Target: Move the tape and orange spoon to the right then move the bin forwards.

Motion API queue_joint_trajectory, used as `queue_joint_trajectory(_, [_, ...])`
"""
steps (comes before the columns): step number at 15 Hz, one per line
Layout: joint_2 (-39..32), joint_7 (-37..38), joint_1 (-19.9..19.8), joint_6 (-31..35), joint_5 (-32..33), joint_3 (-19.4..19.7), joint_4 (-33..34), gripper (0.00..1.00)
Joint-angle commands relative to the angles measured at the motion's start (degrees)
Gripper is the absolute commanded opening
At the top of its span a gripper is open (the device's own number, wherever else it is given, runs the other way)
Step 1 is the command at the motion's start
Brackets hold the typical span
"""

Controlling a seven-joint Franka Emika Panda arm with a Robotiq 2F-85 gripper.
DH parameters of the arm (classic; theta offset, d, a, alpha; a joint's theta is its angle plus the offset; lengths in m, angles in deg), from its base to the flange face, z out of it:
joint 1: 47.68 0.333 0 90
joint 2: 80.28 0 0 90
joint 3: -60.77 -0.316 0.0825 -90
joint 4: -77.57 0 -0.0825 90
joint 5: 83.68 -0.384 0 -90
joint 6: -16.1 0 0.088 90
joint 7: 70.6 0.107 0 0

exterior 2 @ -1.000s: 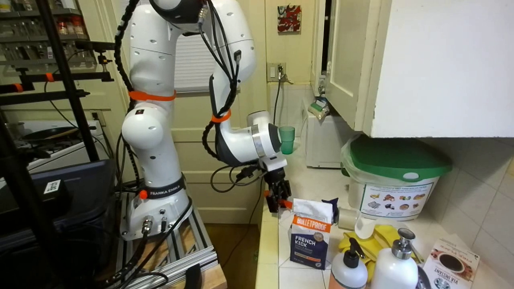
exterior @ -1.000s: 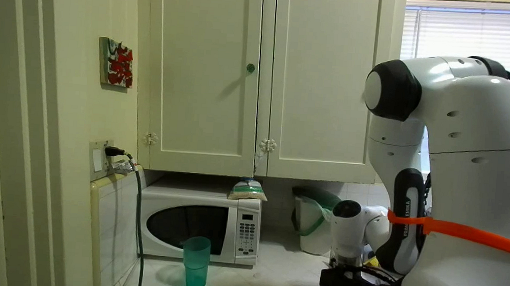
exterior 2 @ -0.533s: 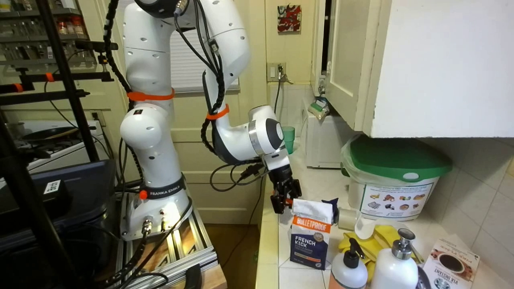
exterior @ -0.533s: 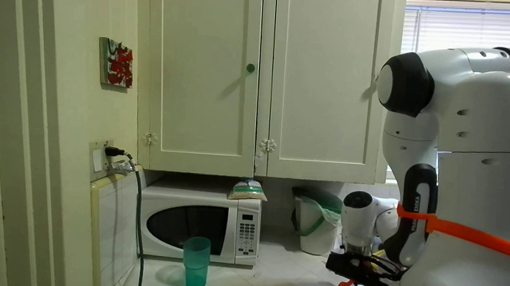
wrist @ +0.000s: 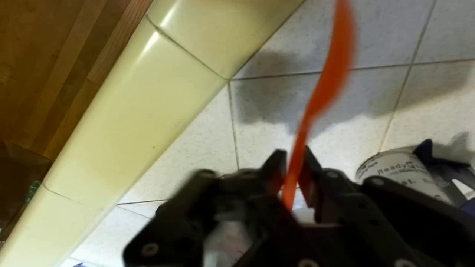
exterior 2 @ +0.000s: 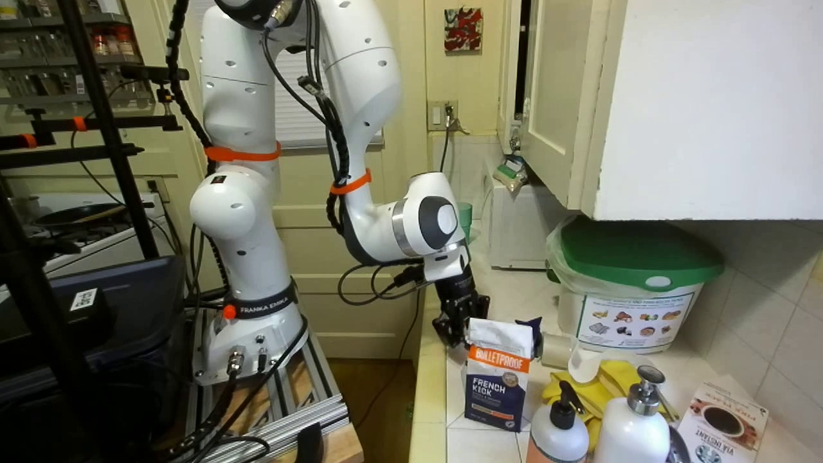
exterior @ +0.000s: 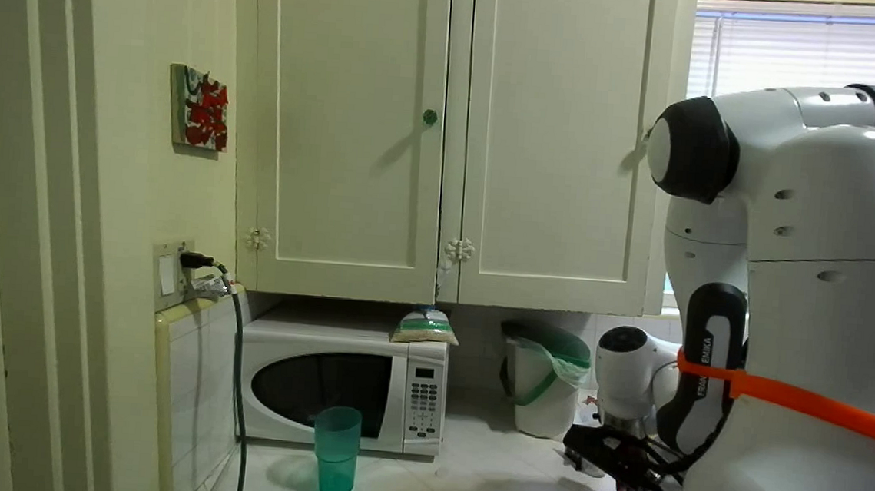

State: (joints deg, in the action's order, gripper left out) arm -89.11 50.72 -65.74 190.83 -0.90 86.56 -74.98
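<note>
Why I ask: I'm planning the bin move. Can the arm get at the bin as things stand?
Probably not yet: the gripper is just letting go of the orange spoon, and the tape roll sits near the bin on the gripper's side.

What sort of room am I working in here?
Most likely a home kitchen: a microwave stands on a tiled counter under wall cupboards, and in an exterior view a frying pan sits on a stove.

My tall white arm is bent over at the top. My wrist is tilted, and my black gripper points down at a slant, its two fingers starting to open.
</note>
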Motion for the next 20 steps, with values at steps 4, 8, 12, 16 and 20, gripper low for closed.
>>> queue_joint_trajectory(4, [0.7,1.2,1.0,-0.6,-4.5,-1.4,1.9,0.70])
queue_joint_trajectory(8, [6.0,1.9,4.8,-7.0,-1.8,-4.1,0.5,0.99])
queue_joint_trajectory(12, [9.9,0.1,9.2,-20.0,-3.0,-8.6,0.6,1.00])
queue_joint_trajectory(16, [11.2,-1.2,11.4,-34.0,-3.3,-14.6,3.4,1.00])
queue_joint_trajectory(20, [10.0,-1.4,12.4,-44.2,0.1,-18.4,7.3,1.00])
